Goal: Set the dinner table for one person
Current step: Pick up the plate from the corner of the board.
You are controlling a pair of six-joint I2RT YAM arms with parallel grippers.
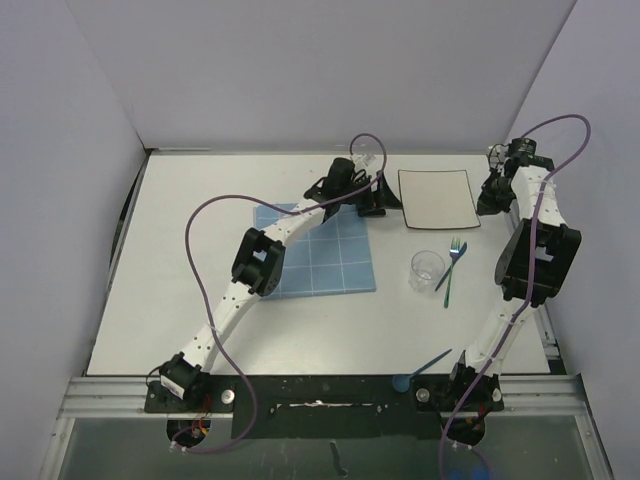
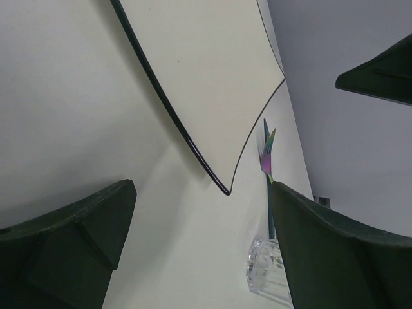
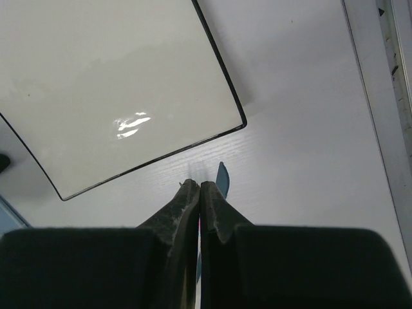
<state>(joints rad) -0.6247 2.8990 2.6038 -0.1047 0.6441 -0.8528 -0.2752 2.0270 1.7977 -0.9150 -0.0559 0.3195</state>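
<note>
The square white dark-rimmed plate [image 1: 437, 198] lies on the dinner table [image 1: 190, 210] at the back right. My left gripper [image 1: 372, 200] stands open at the plate's left edge. In the left wrist view the plate's near corner [image 2: 212, 84] lies just beyond the open left gripper [image 2: 201, 206]. My right gripper [image 1: 492, 198] is by the plate's right edge. In the right wrist view the right gripper [image 3: 199, 185] is shut above a thin blue utensil [image 3: 222, 178], whose rounded tip shows past the fingertips, near the plate's corner [image 3: 116, 84].
A blue grid placemat [image 1: 318, 250] lies left of the plate, under the left arm. A clear glass [image 1: 427, 268] and a fork [image 1: 452, 265] lie in front of the plate; both show in the left wrist view, glass [image 2: 265, 273] and fork [image 2: 267, 151]. A blue spoon [image 1: 425, 368] rests at the near edge.
</note>
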